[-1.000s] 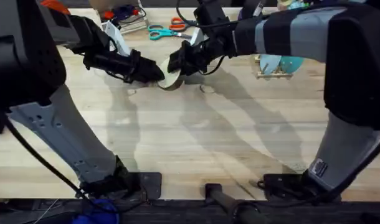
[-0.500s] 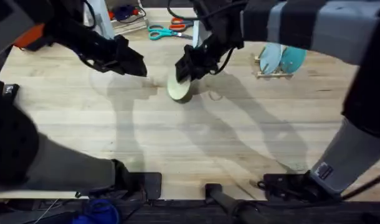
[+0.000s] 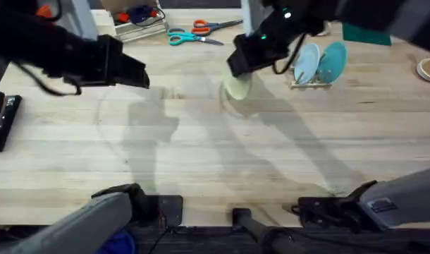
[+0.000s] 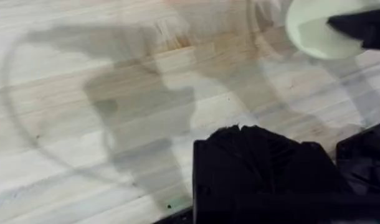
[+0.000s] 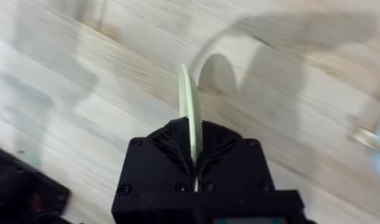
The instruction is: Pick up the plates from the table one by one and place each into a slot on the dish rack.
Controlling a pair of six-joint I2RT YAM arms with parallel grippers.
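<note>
Above the far middle of the table [image 3: 215, 162], the right gripper [image 3: 237, 69] hangs with the cream-yellow plate [image 3: 236, 86] clamped by its upper rim, the plate dangling edge-down and clear of the wood. Seen from the right wrist, the plate [image 5: 190, 109] runs straight out from between the black fingers as a thin edge, so its flat faces sit parallel to the finger pads; the jaws are narrow, pinched onto the rim.

What the coming move turns on is the dish rack [image 3: 312, 81], which lies to the right of the held plate and near it, at the table's far edge. A light blue plate [image 3: 306, 63] and a teal plate [image 3: 332, 61] already stand upright in it, side by side. Which gap between the dowels remains free I cannot tell from these views. The right arm is plainly the nearer one and carries the load, so the placing looks to be its job; the plate probably needs its faces turned parallel to the two standing plates before lowering.

Well apart to the left, the left gripper [image 3: 130, 70] hovers over bare wood holding nothing; its fingers are closed.
</note>
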